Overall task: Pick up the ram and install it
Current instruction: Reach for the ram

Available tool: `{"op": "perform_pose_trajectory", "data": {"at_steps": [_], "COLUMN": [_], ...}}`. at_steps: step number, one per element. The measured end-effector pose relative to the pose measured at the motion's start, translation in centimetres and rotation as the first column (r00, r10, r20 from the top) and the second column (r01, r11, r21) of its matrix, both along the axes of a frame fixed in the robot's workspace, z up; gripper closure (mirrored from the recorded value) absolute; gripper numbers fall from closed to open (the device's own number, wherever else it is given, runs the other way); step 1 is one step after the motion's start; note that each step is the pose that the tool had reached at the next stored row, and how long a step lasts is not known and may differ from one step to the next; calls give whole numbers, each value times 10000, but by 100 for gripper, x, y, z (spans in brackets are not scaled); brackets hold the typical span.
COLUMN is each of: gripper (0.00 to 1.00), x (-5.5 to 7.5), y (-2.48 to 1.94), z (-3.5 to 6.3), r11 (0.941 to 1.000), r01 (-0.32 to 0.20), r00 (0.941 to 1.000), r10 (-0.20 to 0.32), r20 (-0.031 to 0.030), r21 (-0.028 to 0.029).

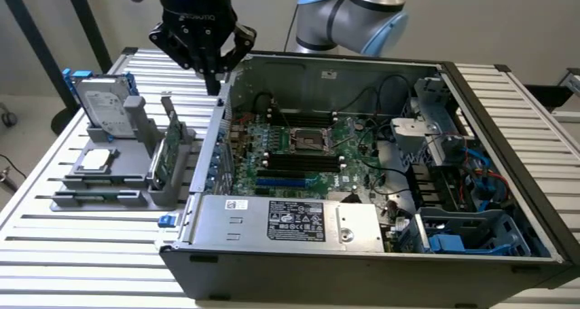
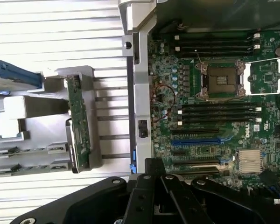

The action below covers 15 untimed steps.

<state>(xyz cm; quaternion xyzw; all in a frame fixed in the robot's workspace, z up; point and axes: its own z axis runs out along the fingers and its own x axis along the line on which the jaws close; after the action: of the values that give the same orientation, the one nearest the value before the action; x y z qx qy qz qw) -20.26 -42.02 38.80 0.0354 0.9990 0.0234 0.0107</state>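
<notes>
The open computer case (image 1: 363, 282) holds a motherboard (image 1: 299, 153), the grey rack (image 1: 100, 200) a hard drive (image 1: 102, 108); the gripper (image 1: 214, 85) hangs closed, empty.

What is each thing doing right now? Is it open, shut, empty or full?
Black robot fingers: shut, holding nothing.
Dark grey metal computer case: open, side cover off.
Long black memory slots: empty.
Square silver processor socket: empty.
Thin green ram stick: lying in the grey plastic holder, not picked up.
Silver hard drive: standing in that holder.
</notes>
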Motion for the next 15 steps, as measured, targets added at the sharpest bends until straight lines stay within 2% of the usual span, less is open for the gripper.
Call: {"op": "perform_pose_trajectory", "data": {"at_steps": [15], "gripper": [89], "x": [-683], "y": [-11], "z": [-111], "r11": [10000], "r01": [1], "r00": [10000], "r10": [-1], "r20": [0], "r21": [-23]}}
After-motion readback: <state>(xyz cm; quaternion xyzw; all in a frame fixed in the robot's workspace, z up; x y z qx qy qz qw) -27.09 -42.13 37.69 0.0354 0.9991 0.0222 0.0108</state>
